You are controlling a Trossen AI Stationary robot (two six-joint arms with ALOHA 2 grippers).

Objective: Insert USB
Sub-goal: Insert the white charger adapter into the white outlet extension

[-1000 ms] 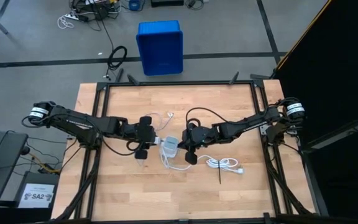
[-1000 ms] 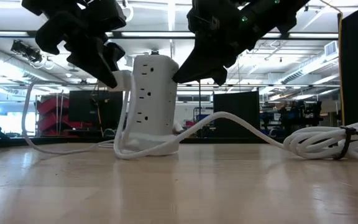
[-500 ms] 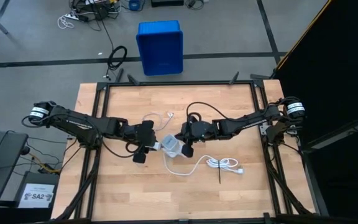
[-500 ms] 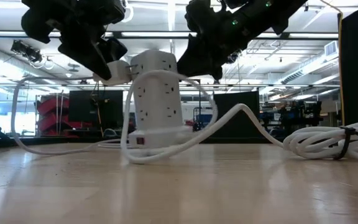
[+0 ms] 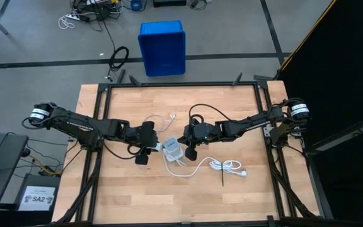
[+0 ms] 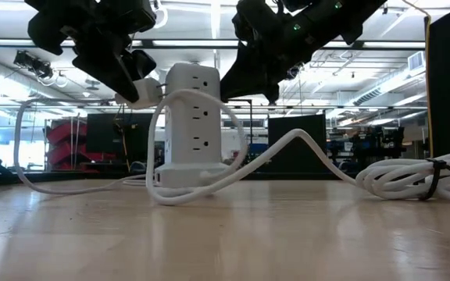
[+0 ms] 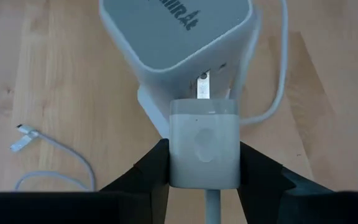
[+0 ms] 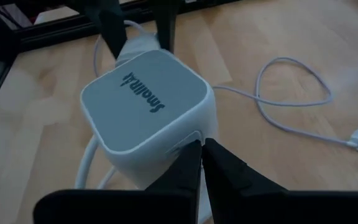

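Pale wooden planks form the table (image 5: 118,189) in the high view, framed by dark metal rails on a grey floor, with a blue plastic bin (image 5: 162,48) beyond the far edge. We see both dark arms meeting at mid-table over a white power tower (image 5: 172,149). The left gripper (image 5: 152,146) sits just beside it on one side and the right gripper (image 5: 185,142) on the other. The USB (image 5: 159,118), a thin whitish cable, curls loose on the wood behind the left gripper. A thicker white cord, coiled and bound with a black tie (image 5: 222,171), lies toward the right arm's side.

In the low view the tower (image 6: 194,125) stands upright, smooth, boxy plastic with sockets up its face, its thick cord looping around it. Behind it we see a bright workshop with ceiling lights.

In the left wrist view the left gripper (image 7: 204,167) pinches a small, white, rounded charger block (image 7: 204,151) between its dark fingers, metal prongs touching the tower's (image 7: 179,37) side. The USB's small plug end (image 7: 23,138) rests on the wood, well apart.

In the right wrist view the right gripper's (image 8: 201,155) fingers are pressed together, tips against the tower's (image 8: 148,109) top edge. The USB (image 8: 303,102) loops across the wood beyond.
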